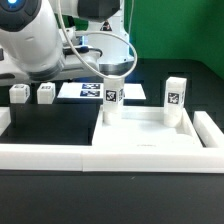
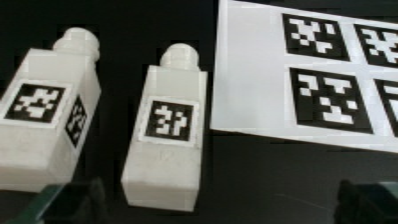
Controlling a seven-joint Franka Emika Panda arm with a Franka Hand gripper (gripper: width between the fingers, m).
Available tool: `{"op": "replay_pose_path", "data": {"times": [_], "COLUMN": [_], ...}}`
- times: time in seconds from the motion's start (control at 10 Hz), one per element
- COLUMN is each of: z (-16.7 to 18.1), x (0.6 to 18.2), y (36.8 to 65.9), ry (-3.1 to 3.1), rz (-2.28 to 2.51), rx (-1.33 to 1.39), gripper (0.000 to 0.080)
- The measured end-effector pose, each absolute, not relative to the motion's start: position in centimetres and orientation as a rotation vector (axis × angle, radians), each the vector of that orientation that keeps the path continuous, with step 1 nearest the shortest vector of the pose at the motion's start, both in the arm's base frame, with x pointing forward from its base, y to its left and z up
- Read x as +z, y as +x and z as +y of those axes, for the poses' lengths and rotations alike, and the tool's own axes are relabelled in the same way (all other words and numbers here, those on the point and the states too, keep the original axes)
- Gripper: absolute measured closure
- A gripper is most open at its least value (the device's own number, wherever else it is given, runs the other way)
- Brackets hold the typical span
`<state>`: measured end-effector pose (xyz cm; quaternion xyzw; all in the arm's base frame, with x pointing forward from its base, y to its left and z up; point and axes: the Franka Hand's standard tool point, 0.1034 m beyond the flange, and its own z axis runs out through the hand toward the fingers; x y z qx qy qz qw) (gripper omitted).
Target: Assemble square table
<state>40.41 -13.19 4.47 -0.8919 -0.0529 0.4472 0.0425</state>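
Note:
The white square tabletop (image 1: 140, 132) lies flat against the border wall. Two white tagged legs stand upright on it, one at its far left corner (image 1: 112, 92) and one at its far right corner (image 1: 175, 100). Two more tagged legs lie loose on the black table at the exterior view's left (image 1: 18, 95) (image 1: 46, 93). In the wrist view they lie side by side (image 2: 50, 110) (image 2: 169, 125). My gripper (image 2: 217, 205) hovers above them, open and empty, with one dark fingertip (image 2: 71, 205) beside the second leg's end. In the exterior view the arm's body hides the gripper.
The marker board (image 1: 88, 90) lies between the loose legs and the tabletop; it also shows in the wrist view (image 2: 320, 70). The long low white border wall (image 1: 100, 157) runs along the front and up the exterior view's right side (image 1: 212, 130).

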Motion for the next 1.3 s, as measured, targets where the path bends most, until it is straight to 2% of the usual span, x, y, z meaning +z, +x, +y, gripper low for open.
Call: {"op": "replay_pose_path", "data": {"times": [0.2, 0.5, 0.8, 1.3], "z": [-14.3, -15.9, -15.8, -15.5], "x": [4.9, 5.5, 4.5, 4.4], "y": [40.0, 37.7, 37.2, 37.3], "ry": [-2.735, -2.711, -2.716, -2.713], "rz": [-0.125, -0.076, -0.074, -0.098], "rx": [1.367, 1.399, 1.405, 1.409], "gripper": [0.0150, 0.0150, 0.0150, 0.0150]}}
